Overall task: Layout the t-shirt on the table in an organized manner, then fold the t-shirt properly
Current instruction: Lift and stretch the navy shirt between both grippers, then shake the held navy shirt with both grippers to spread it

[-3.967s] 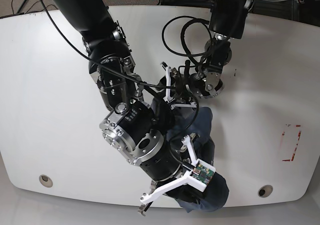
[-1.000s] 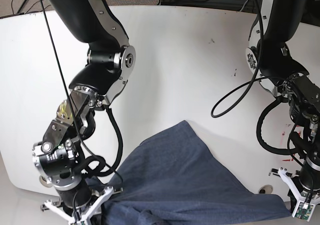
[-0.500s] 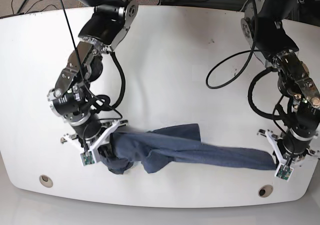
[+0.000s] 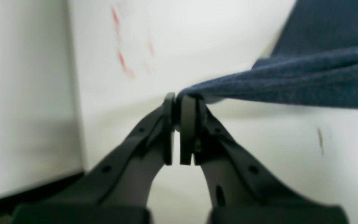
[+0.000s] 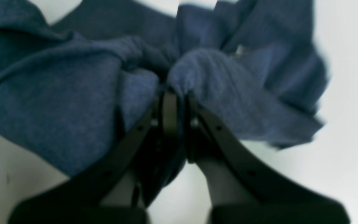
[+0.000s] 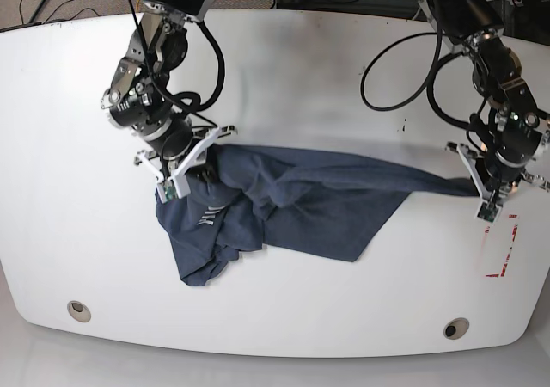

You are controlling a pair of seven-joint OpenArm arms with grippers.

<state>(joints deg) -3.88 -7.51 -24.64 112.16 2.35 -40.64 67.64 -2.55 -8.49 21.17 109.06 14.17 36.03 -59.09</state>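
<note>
The dark blue t-shirt (image 6: 284, 202) hangs stretched between my two arms over the white table (image 6: 301, 77), its bulk drooping at the left. My left gripper (image 6: 475, 187), on the base view's right, is shut on a thin corner of the t-shirt (image 4: 291, 84); the left wrist view shows the pads (image 4: 186, 124) pinching that edge at the left gripper (image 4: 176, 102). My right gripper (image 6: 199, 156), on the base view's left, is shut on a bunched fold of the t-shirt (image 5: 73, 93), and cloth wraps round the right gripper (image 5: 176, 99).
A red-outlined rectangle mark (image 6: 503, 248) lies just below my left gripper. Two round grommet holes (image 6: 78, 310) (image 6: 455, 328) sit near the front edge. Black cables (image 6: 404, 60) loop above the table at the back right.
Both arms have moved toward the table's back, carrying the t-shirt with them. The cloth has gone from a narrow twisted band to a wider sheet hanging lower at the left.
</note>
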